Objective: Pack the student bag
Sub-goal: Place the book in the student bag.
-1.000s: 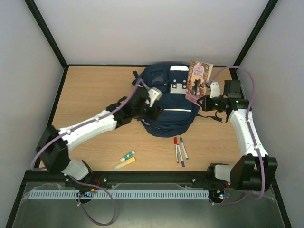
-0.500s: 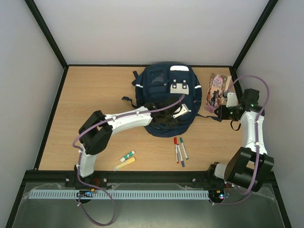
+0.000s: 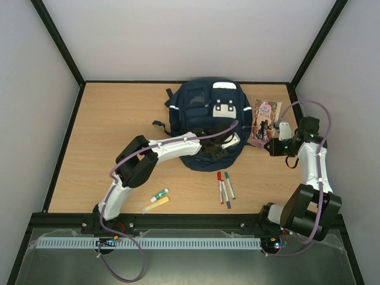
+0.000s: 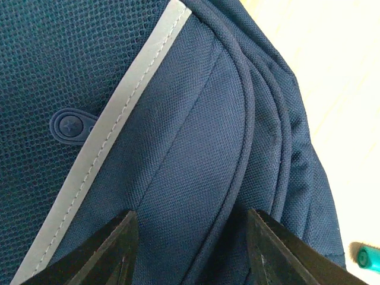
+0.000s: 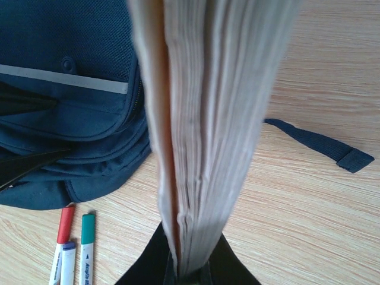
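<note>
Pinching the book (image 5: 214,119) edge-on, right gripper (image 5: 189,268) sits mostly hidden beneath pages; left gripper (image 4: 190,243) spread over student bag (image 4: 178,148), fingers (image 4: 113,255) cropped.

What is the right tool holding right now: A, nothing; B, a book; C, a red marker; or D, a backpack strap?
B: the right tool is shut on the lower edge of the book, whose page edges fill the right wrist view.
</note>
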Motion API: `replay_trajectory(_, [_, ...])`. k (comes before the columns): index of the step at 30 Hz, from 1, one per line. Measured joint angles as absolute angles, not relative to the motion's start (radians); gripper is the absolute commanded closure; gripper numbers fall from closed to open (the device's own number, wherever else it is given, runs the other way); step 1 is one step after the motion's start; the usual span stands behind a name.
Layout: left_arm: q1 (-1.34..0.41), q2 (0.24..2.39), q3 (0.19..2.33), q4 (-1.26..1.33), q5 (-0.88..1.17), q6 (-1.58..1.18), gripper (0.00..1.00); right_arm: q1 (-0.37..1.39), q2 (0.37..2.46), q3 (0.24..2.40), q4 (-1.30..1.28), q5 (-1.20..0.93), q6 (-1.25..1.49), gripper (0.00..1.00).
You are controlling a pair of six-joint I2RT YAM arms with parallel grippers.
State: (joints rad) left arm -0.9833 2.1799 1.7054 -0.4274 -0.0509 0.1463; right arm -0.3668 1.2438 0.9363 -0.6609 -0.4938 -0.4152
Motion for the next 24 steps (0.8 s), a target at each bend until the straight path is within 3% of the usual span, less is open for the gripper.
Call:
replay_trajectory(7, [-0.996, 2.191, 1.711, -0.42, -0.084, 0.146, 0.45, -0.367, 1.244, 0.932, -0.661, -0.502, -0.415, 0.99])
replay_trajectory(17, [-1.005, 2.081, 1.619, -0.405, -0.041, 0.152, 0.7, -0.367, 1.254, 0.931, -0.649, -0.513, -0.4, 0.99])
replay_trajectory(24, [-1.012, 2.106, 1.634, -0.455, 0.022, 0.156, 0.57, -0.367, 1.254, 0.92, -0.645, -0.523, -0.394, 0.99])
